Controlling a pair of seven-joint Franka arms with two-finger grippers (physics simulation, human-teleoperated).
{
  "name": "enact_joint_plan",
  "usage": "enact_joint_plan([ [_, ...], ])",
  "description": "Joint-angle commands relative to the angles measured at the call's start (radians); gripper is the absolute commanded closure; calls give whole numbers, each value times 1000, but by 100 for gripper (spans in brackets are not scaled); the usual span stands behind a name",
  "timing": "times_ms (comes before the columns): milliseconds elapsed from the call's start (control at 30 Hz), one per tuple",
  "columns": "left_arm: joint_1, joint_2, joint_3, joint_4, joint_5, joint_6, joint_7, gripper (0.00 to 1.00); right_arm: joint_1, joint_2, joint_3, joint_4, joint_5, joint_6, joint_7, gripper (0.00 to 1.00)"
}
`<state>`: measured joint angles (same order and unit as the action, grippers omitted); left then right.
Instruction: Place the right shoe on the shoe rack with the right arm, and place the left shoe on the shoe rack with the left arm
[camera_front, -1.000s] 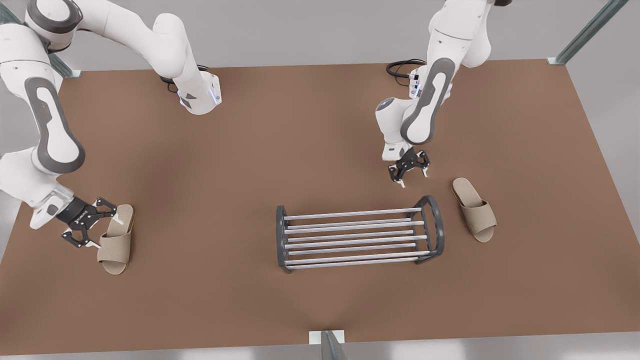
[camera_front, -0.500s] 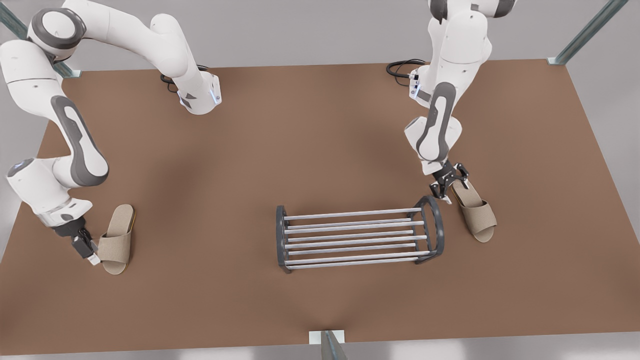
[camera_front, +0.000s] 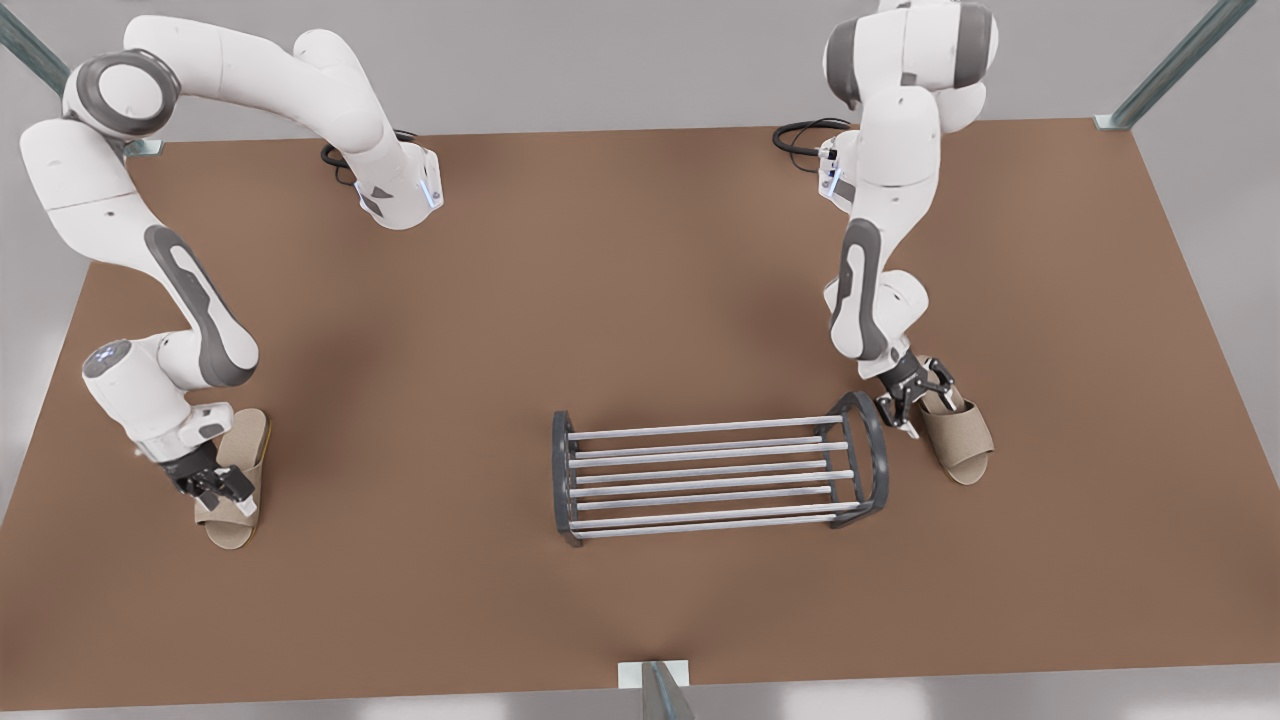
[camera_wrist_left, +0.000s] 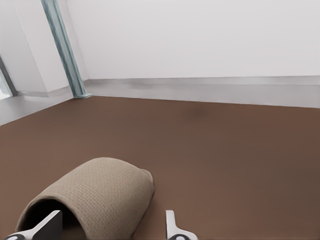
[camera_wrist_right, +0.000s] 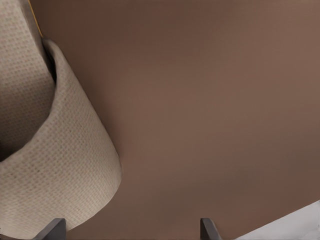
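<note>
Left tool (camera_front: 912, 402) and right tool (camera_front: 222, 490) open over left shoe (camera_front: 962, 442), right shoe (camera_front: 230, 527), toes nearward

Brown worktop (camera_front: 640, 260), pale grey floor (camera_front: 620, 60) beyond, metal frame posts (camera_front: 1170, 65) at the corners, soft even light

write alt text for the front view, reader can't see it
Two white arms each reach an open tool down to a beige slipper on a brown table: the right tool at the right shoe on the front view's left, the left tool at the left shoe on its right. The shoe rack stands between them.
</note>
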<state>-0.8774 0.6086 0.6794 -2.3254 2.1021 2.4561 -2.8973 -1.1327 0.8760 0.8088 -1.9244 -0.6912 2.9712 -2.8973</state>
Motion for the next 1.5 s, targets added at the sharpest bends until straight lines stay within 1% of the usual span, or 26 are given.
enact_joint_plan([
  [0, 5, 17, 0, 14, 1, 18, -482, 0, -12, 14, -31, -30, -148, 244, -852, 0],
  [200, 47, 51, -24, 57, 4, 43, -490, 0, 21, 3, -33, -36, -186, 267, -836, 0],
  [333, 63, 65, -27, 72, 7, 53, -488, 0, -10, -37, 21, -51, -188, 265, -835, 0],
  [400, 64, 80, -27, 83, 13, 55, -490, 0, -67, -100, 79, -117, -188, 265, -829, 0],
  [433, 75, 88, -27, 95, 15, 69, -488, 0, -120, -141, 131, -176, -188, 267, -816, 0],
  [467, 75, 92, -27, 104, 15, 72, -488, 0, -206, -169, 207, -251, -188, 267, -821, 0],
  [533, 75, 94, -27, 109, 15, 73, -488, 0, -317, -227, 280, -400, -188, 331, -873, 0],
  [567, 75, 94, -27, 116, 15, 73, -488, 0, -371, -232, 310, -459, -179, 333, -885, 0],
  [600, 75, 94, -27, 118, 15, 73, -488, 0, -410, -232, 311, -510, -174, 344, -924, 0],
  [667, 75, 94, -27, 118, 15, 73, -487, 0, -455, -227, 302, -559, -85, 422, -1151, 0],
  [700, 75, 96, -27, 120, 15, 73, -487, 0, -452, -207, 265, -567, -76, 448, -1223, 0],
  [800, 78, 97, -27, 121, 15, 73, -487, 1, -452, -157, 198, -559, -87, 471, -1295, 0],
  [833, 78, 97, -27, 121, 15, 75, -487, 4, -450, -134, 187, -553, -93, 482, -1327, 0],
  [900, 78, 97, -26, 121, 15, 87, -487, 9, -443, -121, 167, -547, -93, 483, -1336, 0],
  [967, 75, 97, -24, 121, 15, 89, -487, 9, -398, -118, 150, -521, -94, 483, -1340, 0],
  [1000, 74, 94, -23, 123, 13, 107, -487, 10, -348, -117, 98, -502, -106, 483, -1330, 0],
  [1033, 74, 94, -21, 124, 13, 107, -487, 16, -302, -80, 61, -469, -111, 497, -1324, 0],
  [1067, 74, 92, -21, 129, 13, 109, -487, 19, -294, -83, 59, -464, -154, 497, -1327, 0],
  [1100, 74, 92, -21, 130, 12, 113, -487, 24, -283, -83, 46, -438, -302, 497, -1336, 0],
  [1133, 74, 91, -20, 130, 12, 116, -487, 24, -274, -83, 20, -435, -383, 497, -1333, 0],
  [1167, 74, 91, -20, 130, 12, 118, -487, 24, -266, -81, 15, -432, -386, 497, -1333, 0],
  [1233, 74, 82, -18, 130, 12, 127, -485, 28, -260, -84, 9, -427, -389, 497, -1338, 0],
  [1300, 74, 74, -17, 130, 12, 133, -482, 30, -263, -83, -20, -430, -403, 497, -1349, 0],
  [1367, 72, 74, -17, 130, 12, 133, -484, 34, -260, -77, -66, -429, -404, 497, -1372, 0],
  [1400, 72, 73, -14, 130, 13, 136, -484, 36, -262, -63, -71, -427, -404, 497, -1373, 0],
  [1467, 69, 71, -6, 130, 13, 155, -479, 37, -263, -60, -95, -424, -412, 497, -1373, 0],
])
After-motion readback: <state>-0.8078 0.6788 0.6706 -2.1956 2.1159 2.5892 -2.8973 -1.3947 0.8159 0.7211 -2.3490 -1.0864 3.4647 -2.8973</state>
